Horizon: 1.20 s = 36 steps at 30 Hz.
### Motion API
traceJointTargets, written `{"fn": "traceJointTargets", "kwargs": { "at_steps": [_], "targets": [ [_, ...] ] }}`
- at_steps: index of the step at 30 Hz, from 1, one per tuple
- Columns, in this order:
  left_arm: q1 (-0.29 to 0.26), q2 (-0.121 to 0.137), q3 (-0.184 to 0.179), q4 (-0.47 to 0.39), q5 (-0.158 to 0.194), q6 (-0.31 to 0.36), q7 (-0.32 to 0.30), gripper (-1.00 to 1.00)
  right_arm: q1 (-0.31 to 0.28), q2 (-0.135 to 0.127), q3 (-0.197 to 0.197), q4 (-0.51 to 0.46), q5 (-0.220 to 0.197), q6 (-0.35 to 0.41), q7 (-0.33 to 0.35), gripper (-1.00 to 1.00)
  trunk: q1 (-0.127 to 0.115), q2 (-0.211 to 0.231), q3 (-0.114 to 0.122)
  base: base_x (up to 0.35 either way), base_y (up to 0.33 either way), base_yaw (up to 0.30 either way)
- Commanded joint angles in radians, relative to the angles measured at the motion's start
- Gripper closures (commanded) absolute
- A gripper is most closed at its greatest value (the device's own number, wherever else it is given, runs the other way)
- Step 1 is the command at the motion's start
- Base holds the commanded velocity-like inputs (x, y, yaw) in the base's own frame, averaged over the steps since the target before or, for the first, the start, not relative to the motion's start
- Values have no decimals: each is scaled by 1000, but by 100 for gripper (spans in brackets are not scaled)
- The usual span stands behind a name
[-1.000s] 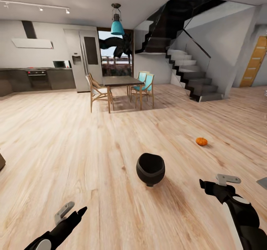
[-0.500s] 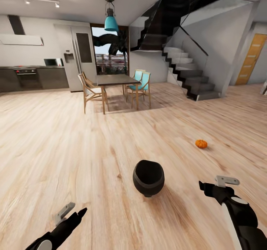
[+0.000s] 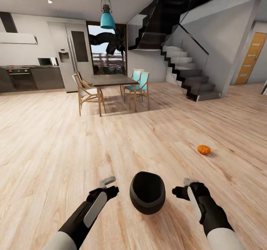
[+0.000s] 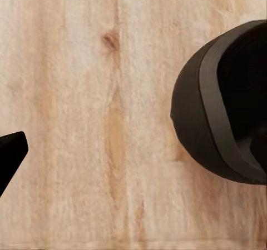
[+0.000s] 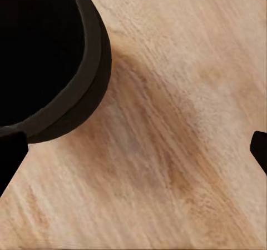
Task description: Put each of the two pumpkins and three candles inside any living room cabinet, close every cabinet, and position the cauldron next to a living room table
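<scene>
Cauldron [image 3: 147,197] sits on the pale plank floor [image 3: 55,150] right in front of the robot, black, wide-mouthed, tipped a little so the thick rim faces up and toward us; both arms reach down on either side of it. Left gripper [image 3: 111,189] hovers just beside the pot's left flank, apart from it; right gripper [image 3: 178,191] hangs just off the right flank, likewise not touching. In the right wrist view fingertips [image 5: 11,153] show at opposite edges with bare floor between, so that one stands spread wide and holds nothing; in the left wrist view one dark fingertip [image 4: 10,153] shows, with the cauldron's rim [image 4: 222,111] off to the side, and whether those jaws are wide or narrow I cannot tell. Farther off to the right, one orange pumpkin [image 3: 203,149] lies alone on the boards, well apart from the pot; beyond stand a dining table [image 3: 109,80] with chairs [image 3: 138,87], and a dark staircase [image 3: 185,68] on the far right.
</scene>
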Motion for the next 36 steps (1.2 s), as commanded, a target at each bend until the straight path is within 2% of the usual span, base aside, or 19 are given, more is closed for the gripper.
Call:
{"fn": "traceJointTargets", "kwargs": {
  "at_steps": [1, 6, 8, 16, 26, 27, 29, 32, 36],
  "targets": [
    [-19, -14, -18, 38, -4, -2, 4, -100, -8, 6, 16, 30, 7, -18, -1, -100, 0, 0, 0, 339, -146, 0],
    [-63, -48, -72, 129, -6, -8, 11, -100, -62, 19, 63, 165, 9, -72, -3, -100, 0, 0, 0, 337, -158, 0],
    [-71, -59, -82, 145, -7, -9, 12, -100, -79, 21, 71, 210, 9, -90, -3, -100, 0, 0, 0, 324, -183, 0],
    [-77, -68, -144, 160, -2, -7, 24, -100, -95, 28, 85, 275, 10, -121, -4, -100, 0, 0, 0, 289, -227, 0],
    [-71, -61, -148, 172, 2, -4, 26, -100, -109, 63, 87, 328, 11, -128, -4, -100, 0, 0, 0, 168, -125, 0],
    [-71, -60, -146, 175, 1, 0, 26, -100, -125, 77, 87, 335, 10, -123, -4, -100, 0, 0, 0, 21, -12, 0],
    [-71, -59, -144, 179, 1, 2, 25, -100, -147, 89, 87, 365, 10, -122, -5, -100, 0, 0, 0, 15, -9, 0],
    [-72, -57, -142, 191, 0, 4, 25, -100, -217, 122, 86, 483, 9, -130, -5, -100, 0, 0, 0, 7, -4, 0],
    [-73, -56, -144, 195, -5, 6, 26, -100, -244, 142, 86, 544, 9, -171, -5, -100, 0, 0, 0, 3, -2, 0]
  ]
}}
